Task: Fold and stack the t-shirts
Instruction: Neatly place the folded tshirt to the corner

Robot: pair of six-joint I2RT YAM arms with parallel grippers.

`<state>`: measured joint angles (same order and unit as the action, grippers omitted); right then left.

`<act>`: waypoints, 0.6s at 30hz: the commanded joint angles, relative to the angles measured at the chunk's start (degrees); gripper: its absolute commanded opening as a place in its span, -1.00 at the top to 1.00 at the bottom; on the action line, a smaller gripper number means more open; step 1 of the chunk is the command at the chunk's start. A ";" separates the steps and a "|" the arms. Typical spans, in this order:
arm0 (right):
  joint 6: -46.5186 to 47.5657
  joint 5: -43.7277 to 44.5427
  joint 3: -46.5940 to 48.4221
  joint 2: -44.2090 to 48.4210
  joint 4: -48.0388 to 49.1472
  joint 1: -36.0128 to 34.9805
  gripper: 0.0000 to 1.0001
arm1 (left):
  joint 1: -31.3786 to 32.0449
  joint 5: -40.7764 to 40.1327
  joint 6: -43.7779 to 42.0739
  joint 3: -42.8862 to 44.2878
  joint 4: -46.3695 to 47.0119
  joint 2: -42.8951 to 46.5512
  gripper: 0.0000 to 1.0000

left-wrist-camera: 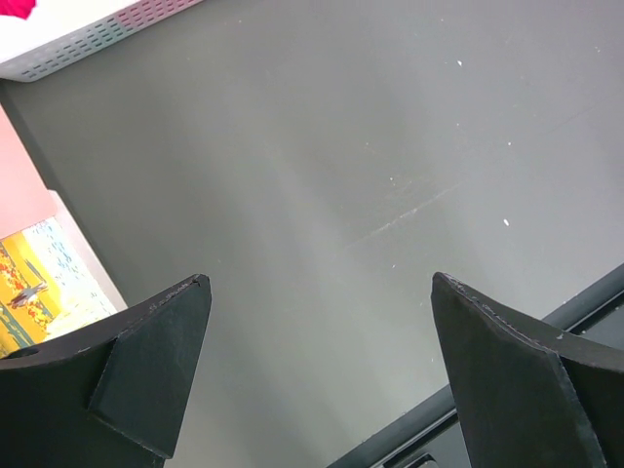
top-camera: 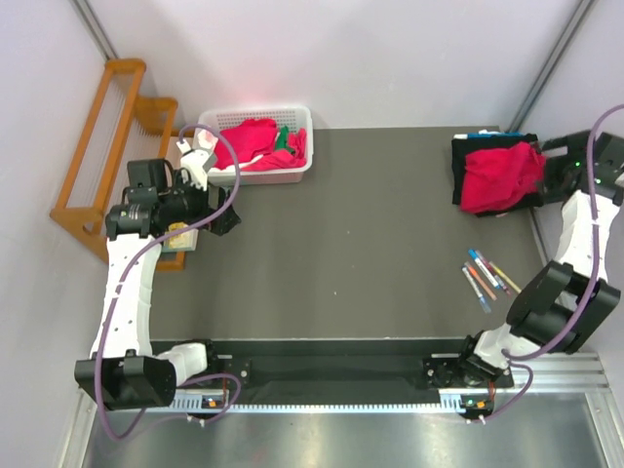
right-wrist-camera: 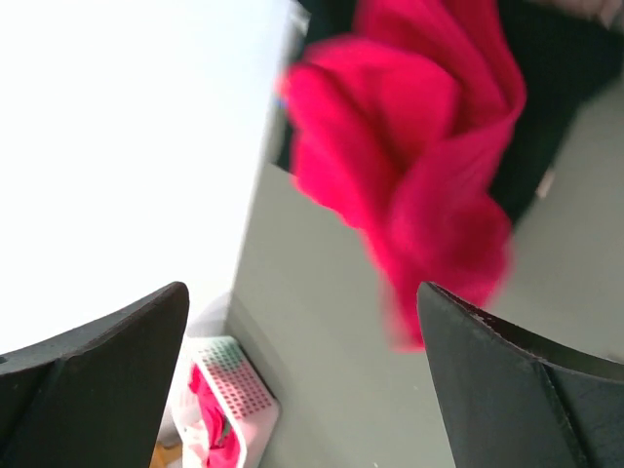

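Observation:
A crumpled crimson t-shirt [top-camera: 500, 175] lies on a folded black t-shirt [top-camera: 466, 156] at the far right of the table. My right gripper [top-camera: 548, 172] is just to their right, open and empty. In the right wrist view the red shirt [right-wrist-camera: 419, 166] is blurred, above the open jaws [right-wrist-camera: 302, 288], with the black shirt [right-wrist-camera: 551, 97] behind it. More red t-shirts [top-camera: 252, 141], with a bit of green, lie in the white basket [top-camera: 304, 146] at the far left. My left gripper [top-camera: 222, 219] hangs open and empty over bare table [left-wrist-camera: 320, 283], in front of the basket.
Several coloured pens [top-camera: 487, 278] lie on the table near the right arm. A wooden rack [top-camera: 107, 146] stands left of the table. A printed card [left-wrist-camera: 29, 283] lies at the table's left edge. The basket's corner [left-wrist-camera: 97, 34] shows in the left wrist view.

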<state>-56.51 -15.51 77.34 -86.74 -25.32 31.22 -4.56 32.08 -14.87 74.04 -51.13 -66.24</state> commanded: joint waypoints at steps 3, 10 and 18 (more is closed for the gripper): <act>0.97 1.63 2.31 8.95 -1.94 -0.37 -0.99 | -0.45 0.80 0.29 4.18 -0.28 -1.70 -0.98; -1.06 -3.99 -1.58 10.37 5.53 -4.23 -0.99 | -0.54 0.45 0.37 9.79 -3.62 -4.77 -0.98; 0.44 -9.80 -0.96 -5.80 10.55 -5.38 -1.00 | -0.45 -0.43 2.48 14.82 -5.38 -7.24 -0.98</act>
<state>-56.97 -21.93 76.25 -86.11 -19.25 26.06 -4.64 31.92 -13.80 85.89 -55.31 -73.30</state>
